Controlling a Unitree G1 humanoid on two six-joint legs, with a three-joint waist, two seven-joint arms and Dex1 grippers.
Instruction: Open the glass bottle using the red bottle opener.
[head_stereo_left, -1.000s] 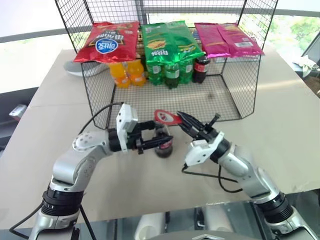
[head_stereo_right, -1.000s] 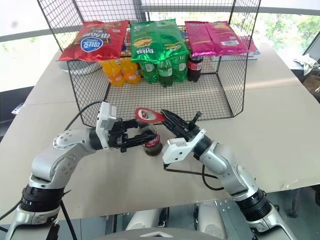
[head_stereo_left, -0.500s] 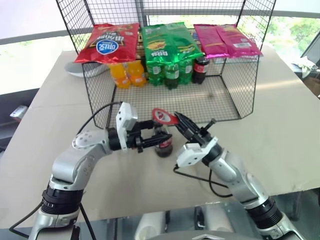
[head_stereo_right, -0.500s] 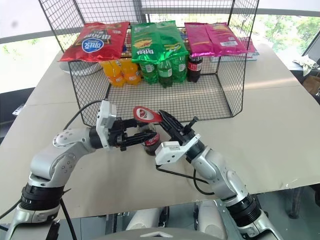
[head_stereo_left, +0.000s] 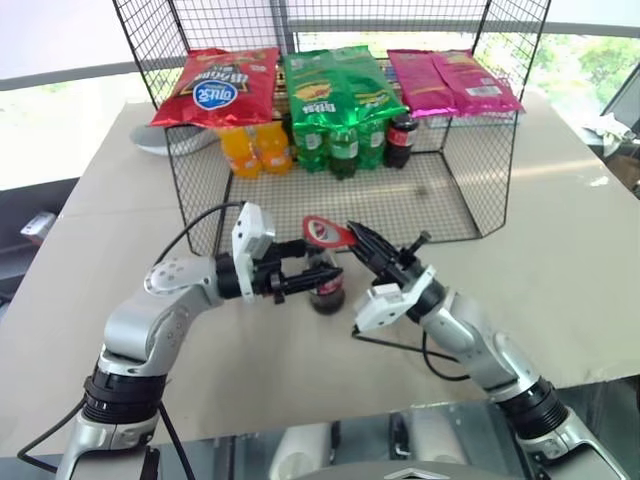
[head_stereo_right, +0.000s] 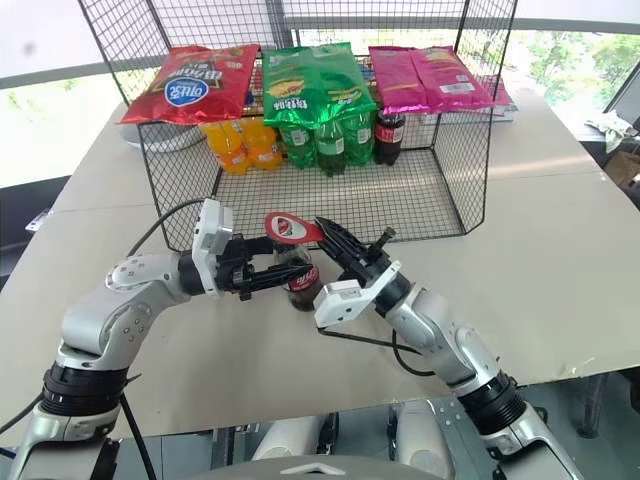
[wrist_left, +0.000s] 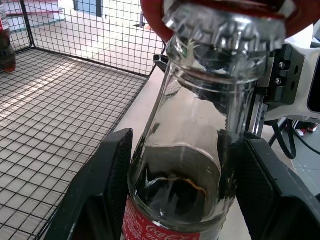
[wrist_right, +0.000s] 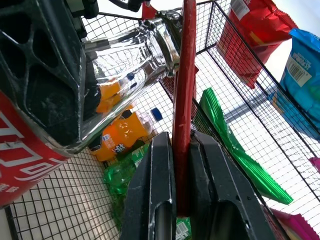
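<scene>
My left gripper (head_stereo_left: 312, 280) is clamped around the glass bottle (head_stereo_left: 325, 285), jaws about half spread with a finger on each side, holding it upright on the table (head_stereo_left: 560, 260) just in front of the wire basket (head_stereo_left: 480, 190). My right gripper (head_stereo_left: 358, 238) is pinched fully closed on the handle of the red bottle opener (head_stereo_left: 326, 232). From the bottle, the right gripper sits at about 2 o'clock, and the opener's ring head rests over the crown cap (wrist_left: 225, 25).
</scene>
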